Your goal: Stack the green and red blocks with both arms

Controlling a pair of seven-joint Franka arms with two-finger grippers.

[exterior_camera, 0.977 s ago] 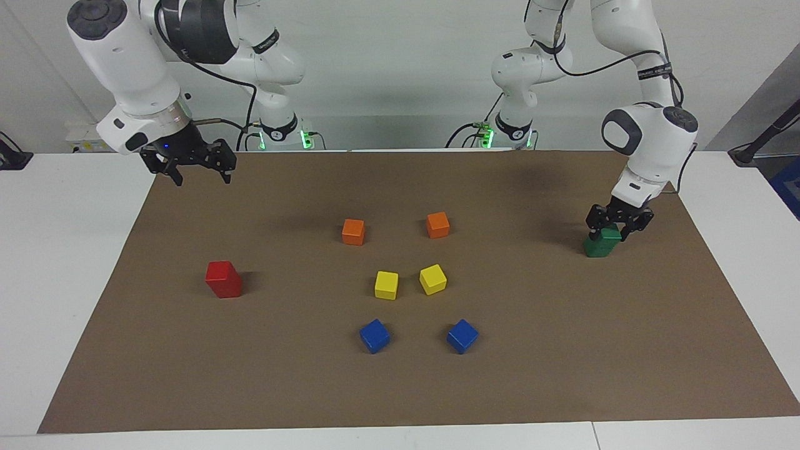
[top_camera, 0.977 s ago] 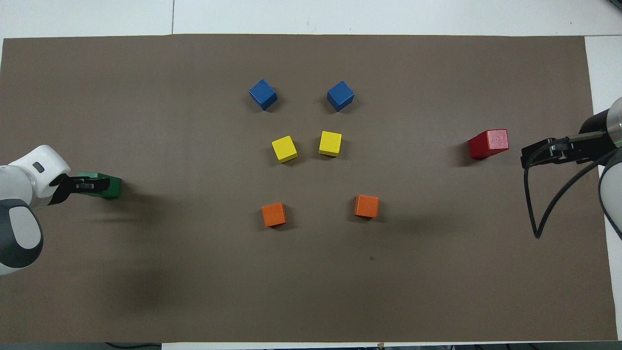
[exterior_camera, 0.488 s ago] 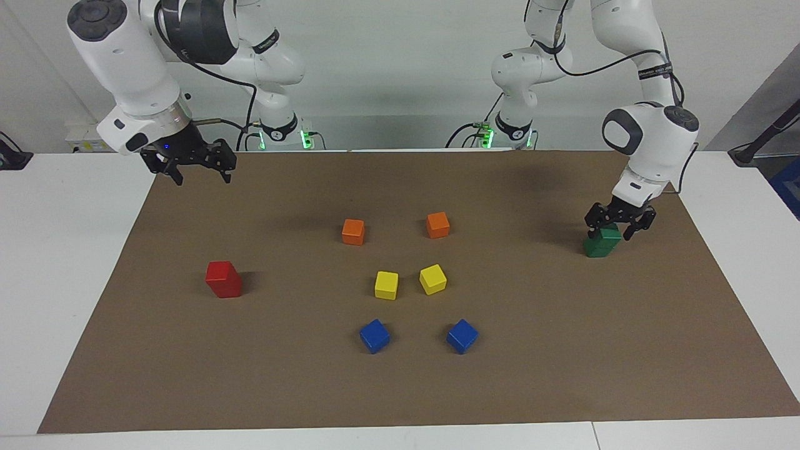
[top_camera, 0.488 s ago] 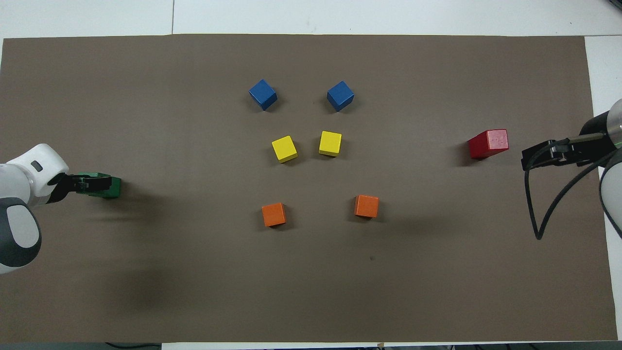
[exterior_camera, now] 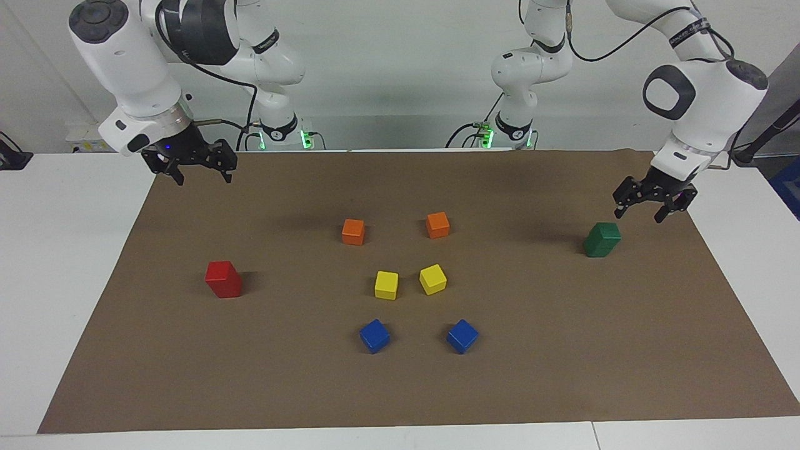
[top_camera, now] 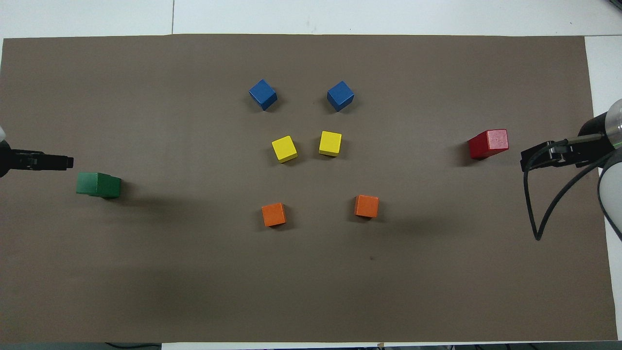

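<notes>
Two stacks stand on the brown mat (exterior_camera: 562, 375), one at each end. Right gripper (exterior_camera: 195, 176) hangs over the mat at its own end, jaws spread, empty; red stack (exterior_camera: 223, 279) sits on the mat well apart from it. Orange, yellow and blue cubes lie mid-mat. Green stack (exterior_camera: 602, 239) rests just below and beside the left gripper (exterior_camera: 650, 208), which hovers open, holding nothing.

Green stack (exterior_camera: 602, 239) two cubes high, upright at the left arm's end, red stack (exterior_camera: 224, 279) likewise, upright at the right arm's end, well apart
</notes>
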